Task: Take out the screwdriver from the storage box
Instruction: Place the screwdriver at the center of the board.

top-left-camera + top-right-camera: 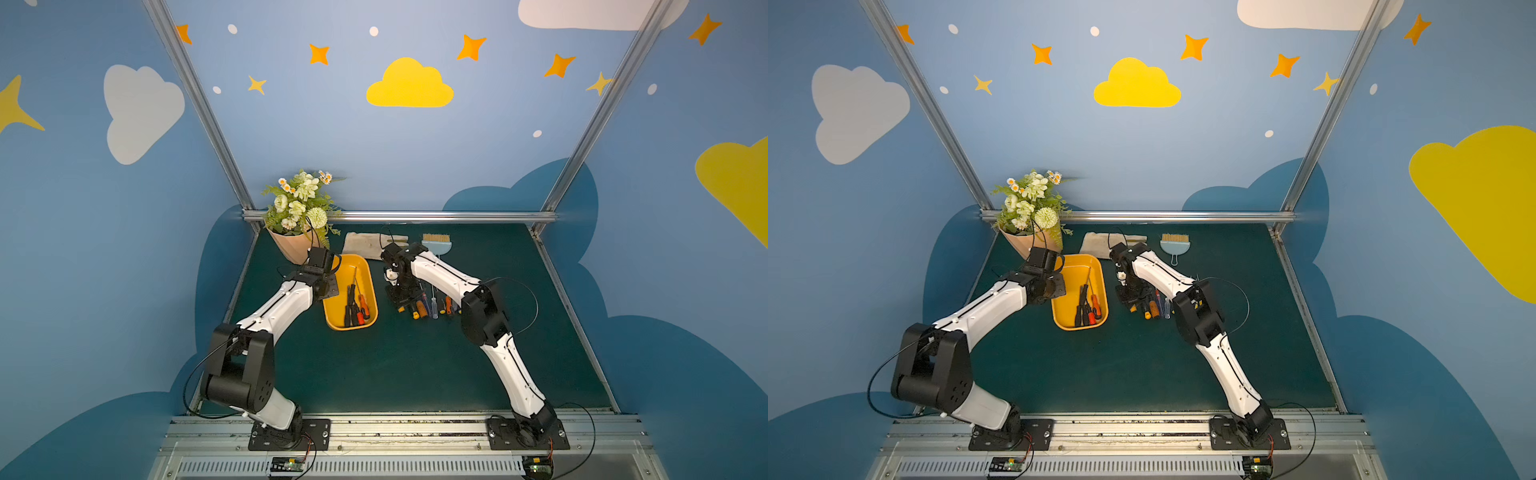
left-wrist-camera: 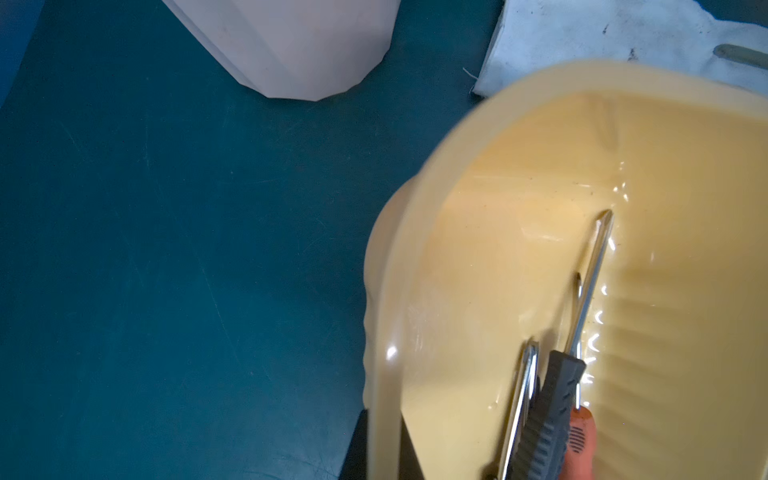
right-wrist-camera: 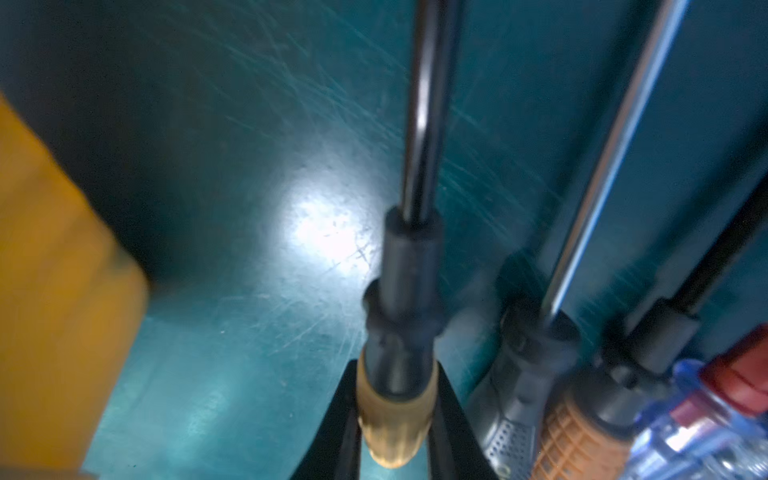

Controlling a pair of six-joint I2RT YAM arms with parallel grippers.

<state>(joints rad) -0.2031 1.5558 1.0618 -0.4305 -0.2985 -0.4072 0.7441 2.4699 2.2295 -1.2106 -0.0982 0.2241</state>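
Looks like set-down. Clamping the yellow-handled screwdriver (image 3: 409, 266) in the right gripper (image 3: 395, 415), down at the table (image 1: 395, 365) beside the laid-out row (image 1: 424, 307), outside the storage box (image 1: 351, 262). Pinching that box's rim with the left gripper (image 2: 384, 449), toward the table's far-left corner. Next: release cleanly, then fetch the remaining screwdrivers (image 1: 355, 309) inside.

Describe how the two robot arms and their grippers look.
The left arm and right arm have white shells, black joints and loose thin black cables, on black base plates. The left gripper and right gripper have plain black, tapered fingers.
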